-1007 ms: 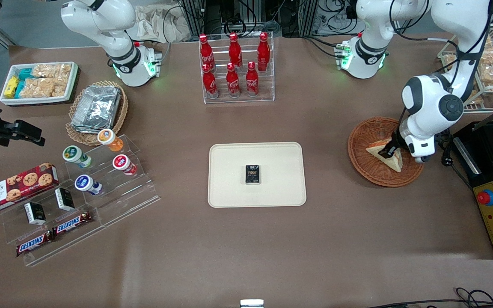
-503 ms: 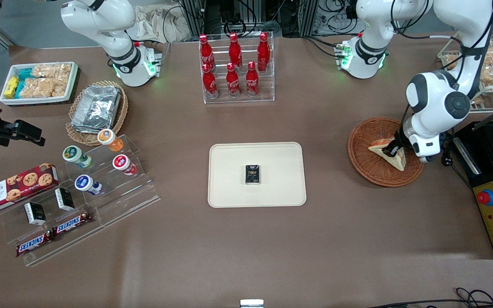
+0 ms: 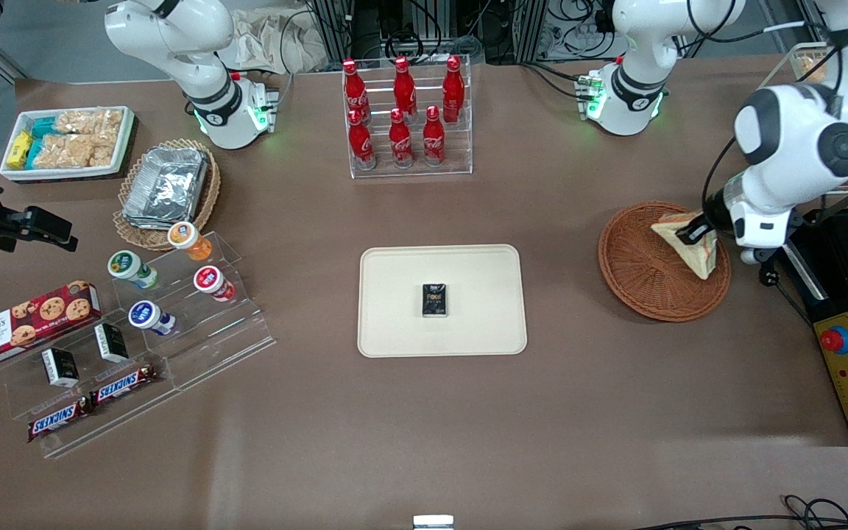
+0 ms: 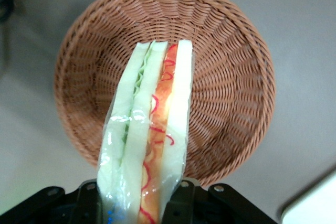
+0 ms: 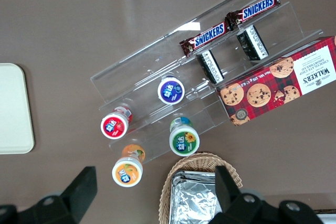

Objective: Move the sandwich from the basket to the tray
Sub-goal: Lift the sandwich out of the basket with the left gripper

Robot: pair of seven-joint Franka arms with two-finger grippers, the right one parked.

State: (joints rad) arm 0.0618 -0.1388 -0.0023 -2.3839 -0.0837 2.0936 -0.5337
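Pinching the plastic-wrapped sandwich (image 4: 149, 135) between its fingers, the gripper (image 3: 695, 232) holds it above the reddish wicker basket (image 3: 637, 276), whose bare weave the front and wrist views reveal, while the tray (image 3: 394, 331) carries a small black packet (image 3: 434, 300) with unreadable lettering.

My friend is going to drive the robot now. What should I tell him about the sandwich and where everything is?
Gripper: shut on the sandwich, holding it in the air above the basket.
Sandwich: wrapped in clear film, hanging clear of the basket's bottom, as the wrist view shows.
Basket: nothing else in it, at the working arm's end of the table.
Tray: in the middle of the table, with a small black packet lying on it.
Done: sandwich grabbed and lifted.
Left: carry it over to the tray, set it on a bare part beside the packet, let go.
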